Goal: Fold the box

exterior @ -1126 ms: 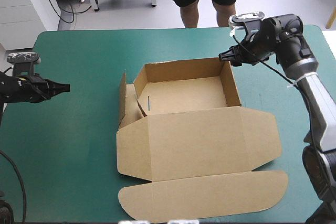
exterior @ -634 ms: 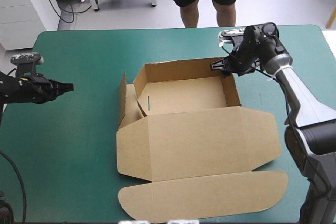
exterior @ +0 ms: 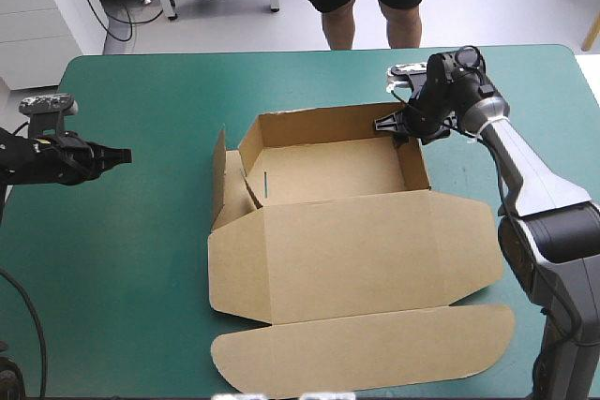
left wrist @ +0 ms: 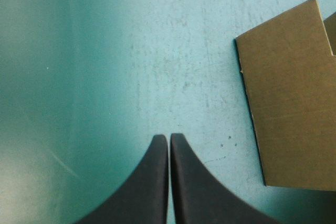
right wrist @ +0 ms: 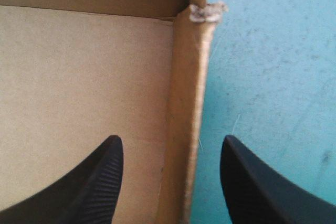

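**A:** High view first. Where's the box?

**B:** The box (exterior: 342,241) lies mid-frame on the teal-green table (exterior: 141,269), with its tray open toward the upper middle and its lid flat toward the bottom. Just before, the right gripper (exterior: 386,124) hung clear at the upper right. It has now come in to the tray's upper-right corner. The left gripper (exterior: 118,155), at the frame's left edge, has barely shifted and is well apart from the board.

**A:** Left wrist view?

**B:** The black fingers meet in one point and hold nothing. There is bare cover under them, and a side flap (left wrist: 289,103) lies ahead and off to one side.

**A:** Right wrist view?

**B:** The fingers stand wide apart astride the right wall (right wrist: 189,77), one over the tray floor and one over the cover. Nothing is pinched yet.

**A:** What does that mean for the task?

**B:** I'd judge it is lining up to grip that wall, probably to firm its tuck.
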Controlling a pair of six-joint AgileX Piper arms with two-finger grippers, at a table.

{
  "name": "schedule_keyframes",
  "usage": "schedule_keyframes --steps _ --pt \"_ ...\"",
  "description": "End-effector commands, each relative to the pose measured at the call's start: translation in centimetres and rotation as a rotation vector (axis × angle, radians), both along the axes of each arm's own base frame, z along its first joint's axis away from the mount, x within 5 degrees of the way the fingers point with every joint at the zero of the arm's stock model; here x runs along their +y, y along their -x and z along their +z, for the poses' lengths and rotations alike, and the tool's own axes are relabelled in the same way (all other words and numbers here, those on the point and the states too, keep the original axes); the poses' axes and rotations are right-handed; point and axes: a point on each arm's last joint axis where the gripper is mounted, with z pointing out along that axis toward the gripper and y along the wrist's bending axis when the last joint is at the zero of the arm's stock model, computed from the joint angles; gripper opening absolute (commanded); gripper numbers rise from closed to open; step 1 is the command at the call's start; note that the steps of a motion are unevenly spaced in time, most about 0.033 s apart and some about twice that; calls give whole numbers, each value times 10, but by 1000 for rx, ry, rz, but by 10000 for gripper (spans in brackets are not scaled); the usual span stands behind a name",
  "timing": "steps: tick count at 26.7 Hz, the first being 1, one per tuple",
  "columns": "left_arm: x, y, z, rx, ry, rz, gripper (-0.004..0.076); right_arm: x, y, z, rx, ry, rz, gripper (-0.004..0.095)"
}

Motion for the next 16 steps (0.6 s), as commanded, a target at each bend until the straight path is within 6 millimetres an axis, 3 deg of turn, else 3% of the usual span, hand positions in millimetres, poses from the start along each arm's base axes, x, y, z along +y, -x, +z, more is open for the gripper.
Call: schedule_keyframes --steps 1,8,16 --pt "-2 2 18 -91 13 18 -8 -2 4 25 -83 -21 -1 506" --pt "-2 2 18 -85 11 13 -8 -1 1 17 -66 -12 8 469" --pt "-2 2 18 -88 10 12 -8 -1 0 15 -64 -2 31 282"
